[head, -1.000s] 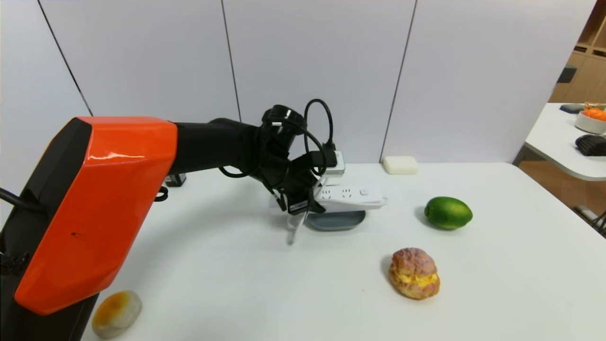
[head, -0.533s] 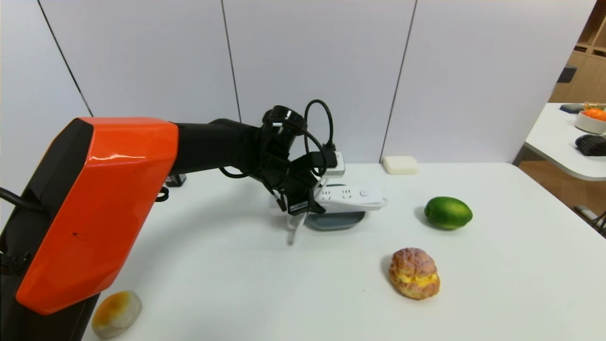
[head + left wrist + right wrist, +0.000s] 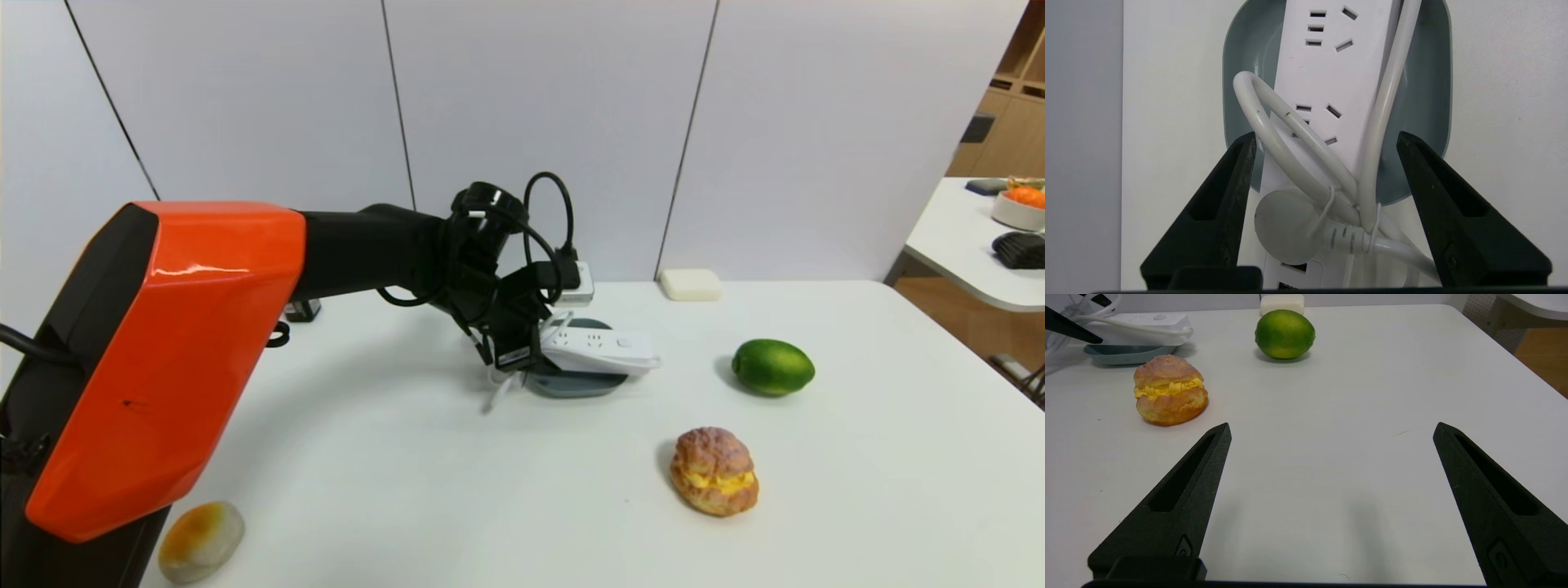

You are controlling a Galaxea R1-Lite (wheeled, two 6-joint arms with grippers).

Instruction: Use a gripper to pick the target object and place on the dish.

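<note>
Our left gripper [image 3: 1326, 141] now stands with its fingers spread wide, one on each side of the power strip [image 3: 1331, 81] and touching neither it nor its bundled cord [image 3: 1306, 147]. Half a second ago the strip was held level above the dish [image 3: 571, 384]; now we see it lower, lying across the dish with its right end tipped slightly down and sticking out past the right rim. From the wrist, the dish [image 3: 1429, 81] shows grey-blue on both long sides of the strip, so it sits along the middle. The plug and cord loop hang over the left edge toward the table [image 3: 816, 490]. We judge the release done and the placing essentially complete; what remains is to lift clear without snagging the cord. Our right gripper [image 3: 1331, 430] hovers idle, fingers apart, over bare table at the near right, well apart from the cream puff [image 3: 714, 471] and lime [image 3: 773, 367].
</note>
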